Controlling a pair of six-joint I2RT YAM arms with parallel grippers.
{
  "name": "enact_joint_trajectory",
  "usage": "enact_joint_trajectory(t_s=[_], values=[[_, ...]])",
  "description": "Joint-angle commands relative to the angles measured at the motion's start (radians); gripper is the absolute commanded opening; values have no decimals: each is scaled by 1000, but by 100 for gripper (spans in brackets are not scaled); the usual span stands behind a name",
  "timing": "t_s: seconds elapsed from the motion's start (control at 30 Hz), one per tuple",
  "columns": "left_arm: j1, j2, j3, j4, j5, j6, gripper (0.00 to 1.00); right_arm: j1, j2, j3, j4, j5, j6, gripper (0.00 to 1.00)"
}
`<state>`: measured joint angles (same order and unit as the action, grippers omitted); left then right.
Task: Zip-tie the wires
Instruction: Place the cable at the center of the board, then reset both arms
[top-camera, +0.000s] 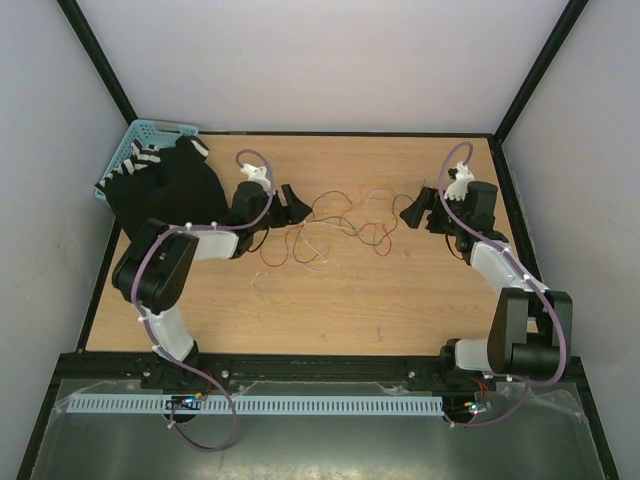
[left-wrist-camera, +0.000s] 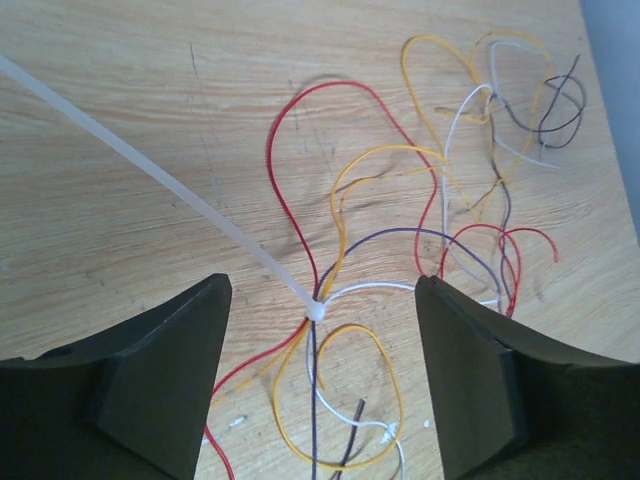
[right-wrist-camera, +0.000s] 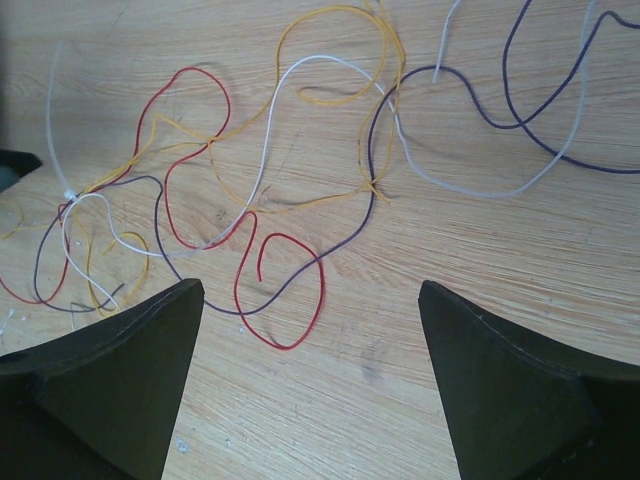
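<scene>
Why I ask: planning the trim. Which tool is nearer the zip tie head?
Left. The left tool frames the zip tie head between its fingers; the right tool is farther, across the wires.

The wires (top-camera: 335, 228) lie tangled on the table (top-camera: 350, 300) between the left tool (top-camera: 296, 204) and right tool (top-camera: 412, 213).

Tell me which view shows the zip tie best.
Left wrist: the zip tie runs large and sharp, its head where the wires gather. Right wrist shows it small at left; top external, too thin to tell.
</scene>
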<state>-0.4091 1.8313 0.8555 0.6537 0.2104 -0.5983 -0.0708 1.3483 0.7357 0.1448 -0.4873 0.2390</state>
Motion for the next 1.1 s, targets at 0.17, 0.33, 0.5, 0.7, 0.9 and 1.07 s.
enact_joint_trajectory(t_s=[0.17,0.33,0.5,0.7,0.9,1.07], values=[[6,-316,-146,90,-121,163,99,-3,-192,-190,253,66,-45,99],[7,-505,-231,89,-212,215,99,-3,-297,-383,489,175,-56,99],[2,-711,-317,88,-331,271,99,-3,-243,-468,614,214,-80,99],[-1,-915,-416,77,-445,365,99,5,-84,-593,987,233,-33,99],[-2,-1029,-453,26,-515,431,99,105,-86,-620,1020,331,-151,99],[-2,-1076,-460,24,-516,485,99,176,-152,-705,1125,469,-211,99]])
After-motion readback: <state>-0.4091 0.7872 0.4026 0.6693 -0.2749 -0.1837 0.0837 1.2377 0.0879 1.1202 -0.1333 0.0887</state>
